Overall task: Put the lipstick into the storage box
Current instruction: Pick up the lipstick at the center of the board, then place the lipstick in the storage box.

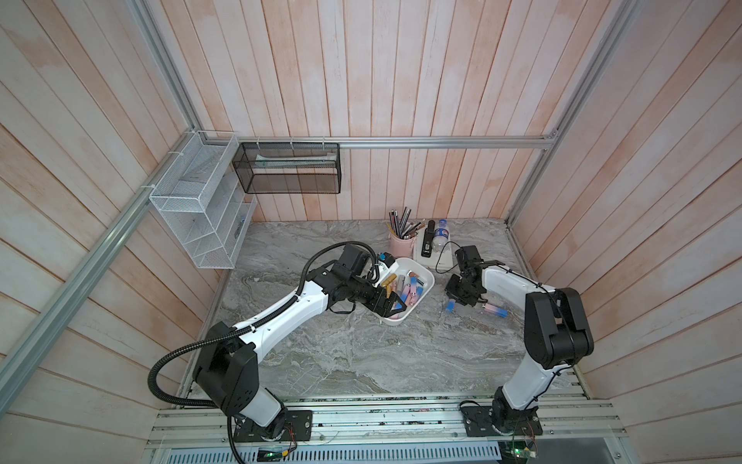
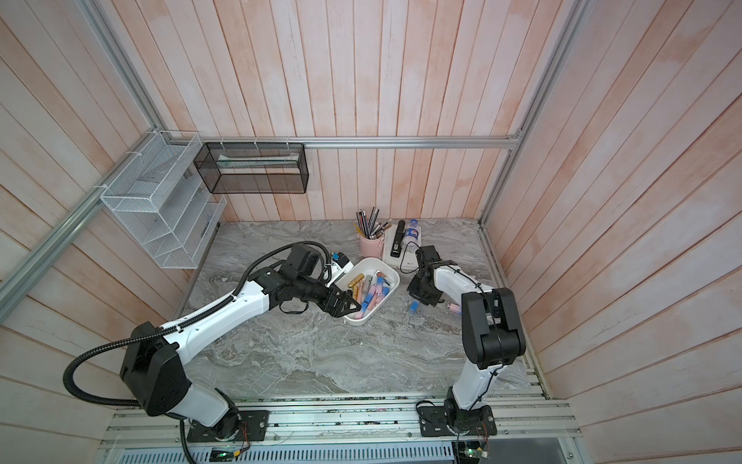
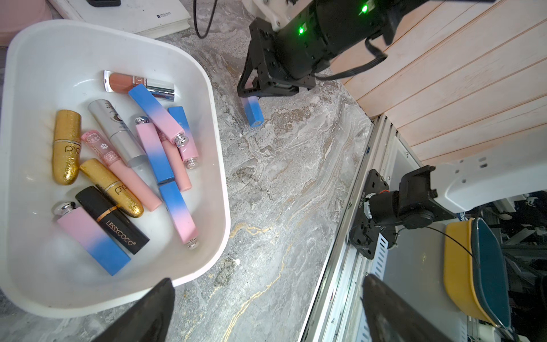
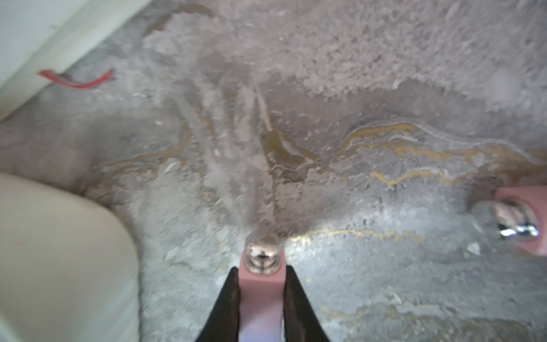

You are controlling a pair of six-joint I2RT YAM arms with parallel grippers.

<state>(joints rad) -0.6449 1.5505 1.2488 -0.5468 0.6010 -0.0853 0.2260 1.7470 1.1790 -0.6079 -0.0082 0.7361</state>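
In a top view: right gripper (image 1: 455, 300) low over table (image 1: 361, 353), pink-blue lipstick (image 1: 450, 307) near storage box (image 1: 432, 281). Left wrist: left gripper (image 3: 266, 296) gapes wide, empty. Right wrist: jaws pinch lipstick's flat sides by silver cap (light, stiff, slick, prob. pivots).

Found bare table (image 1: 341, 353) across the whole near half. Noted only a narrow bare strip between the storage box (image 3: 220, 189) and the right pincer (image 4: 262, 275), itself clamped on a pink-and-blue lipstick (image 3: 254, 115). Logged the left pincer (image 3: 266, 284), spread wide, hanging over the box's near corner and barring entry there. Observed the box's far end uncovered by contents. Recorded pen cup (image 1: 401, 246), white book (image 3: 133, 17) and black stapler (image 1: 427, 241) crowding the rear. Marked a loose lipstick (image 1: 494, 310) lying just beside the right pincer, wall side.
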